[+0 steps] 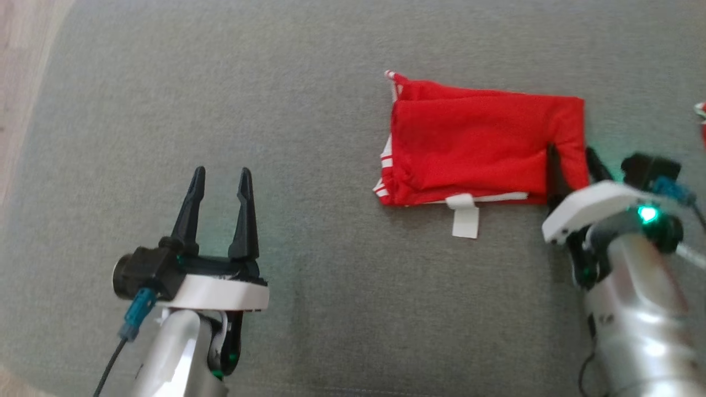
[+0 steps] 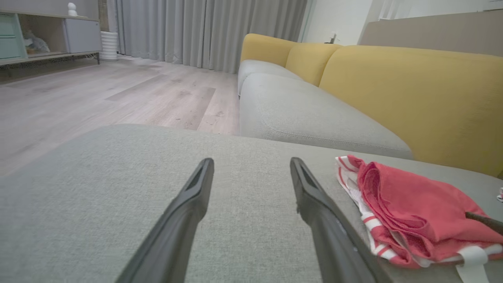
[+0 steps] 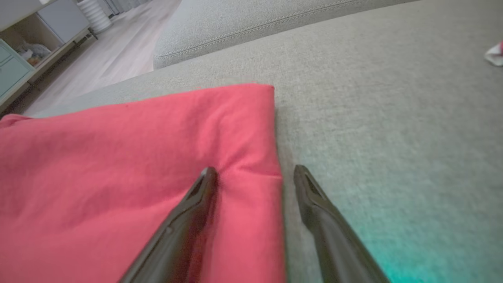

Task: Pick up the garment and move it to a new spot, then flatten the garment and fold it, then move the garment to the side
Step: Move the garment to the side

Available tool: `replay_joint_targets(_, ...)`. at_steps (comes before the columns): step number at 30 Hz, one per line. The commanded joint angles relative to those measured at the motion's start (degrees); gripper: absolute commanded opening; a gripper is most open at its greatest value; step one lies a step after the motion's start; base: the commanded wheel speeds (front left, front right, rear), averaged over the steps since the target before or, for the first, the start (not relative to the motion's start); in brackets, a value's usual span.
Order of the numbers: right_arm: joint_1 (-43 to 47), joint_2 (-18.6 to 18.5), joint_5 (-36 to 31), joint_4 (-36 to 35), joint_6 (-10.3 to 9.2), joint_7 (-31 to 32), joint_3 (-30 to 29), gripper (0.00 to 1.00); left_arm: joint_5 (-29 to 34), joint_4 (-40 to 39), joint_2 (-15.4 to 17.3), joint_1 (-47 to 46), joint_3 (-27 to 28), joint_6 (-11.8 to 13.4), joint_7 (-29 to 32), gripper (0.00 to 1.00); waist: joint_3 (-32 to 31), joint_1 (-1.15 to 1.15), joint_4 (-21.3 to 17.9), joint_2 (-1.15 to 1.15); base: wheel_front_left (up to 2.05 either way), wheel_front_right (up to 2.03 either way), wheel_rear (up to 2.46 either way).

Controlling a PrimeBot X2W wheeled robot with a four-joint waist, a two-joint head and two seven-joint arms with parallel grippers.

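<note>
Two grippers, both with fingers apart and nothing held. Left gripper hovers over bare grey cushion, well apart from the folded red garment, which lies on the cushion's right half. Right gripper straddles the garment's right edge: one finger rests on the red cloth, the other sits just beside the edge on the grey fabric. A white label sticks out from the garment's near edge. A small red-and-white item lies at the far right, apart from the garment; I cannot tell what it is. The head view gives the garment's full outline. The left wrist view adds its striped, layered left end and the room: a sofa with yellow backs, wooden floor, grey curtain, a low cabinet.
</note>
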Motion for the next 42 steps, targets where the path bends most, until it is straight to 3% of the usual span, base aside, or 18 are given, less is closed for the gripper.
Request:
replay_joint_targets(1,-2.4,0.1,-1.3,1.2,-0.04,1.7,1.3,1.0,-0.2,-2.0,0.4,-2.4,1.0,0.3,-0.3,1.0,1.1,-0.01,1.2,0.0,0.0,0.0,0.0)
replay_joint_targets(3,-3.4,0.1,-2.3,3.8,-0.04,2.7,1.9,1.0,-0.3,-2.0,0.4,-2.6,0.9,0.4,-0.3,1.0,1.3,-0.01,1.5,0.0,0.0,0.0,0.0)
replay_joint_targets(4,-3.7,0.1,-2.7,4.8,-0.04,2.8,2.4,0.95,-0.3,-2.0,0.4,-2.6,0.9,0.4,-0.3,1.0,1.2,-0.01,1.6,0.0,0.0,0.0,0.0)
replay_joint_targets(6,-4.2,0.1,-3.7,6.1,-0.04,2.2,3.0,0.0,-0.4,-1.8,0.4,-2.7,1.0,0.6,-0.3,1.0,0.9,-0.01,1.4,0.0,0.0,0.0,0.0)
replay_joint_targets(16,-4.8,0.1,-8.0,6.4,-0.04,-5.0,6.4,0.0,0.3,-2.0,0.4,-1.4,1.6,0.7,-0.3,1.0,-3.7,-0.01,-3.9,0.0,0.0,0.0,0.0)
replay_joint_targets(25,-4.9,-1.5,-14.6,-1.9,-0.04,-5.5,9.5,0.0,1.1,-3.3,0.4,-0.3,3.1,0.6,-0.3,1.0,-5.2,-0.01,-11.4,0.0,0.0,0.0,0.0)
replay_joint_targets(33,-7.3,-13.1,-15.7,-9.6,-0.04,1.5,11.8,0.0,1.7,-3.9,0.4,-2.8,3.1,-0.1,-0.3,1.0,-1.1,-0.01,-14.5,0.0,0.0,0.0,0.0)
replay_joint_targets(42,-9.8,-28.0,-15.5,-10.5,-0.04,4.5,11.0,0.0,2.6,-3.6,0.4,-5.4,3.7,-1.2,-0.3,1.0,2.7,-0.01,-14.0,0.0,0.0,0.0,0.0)
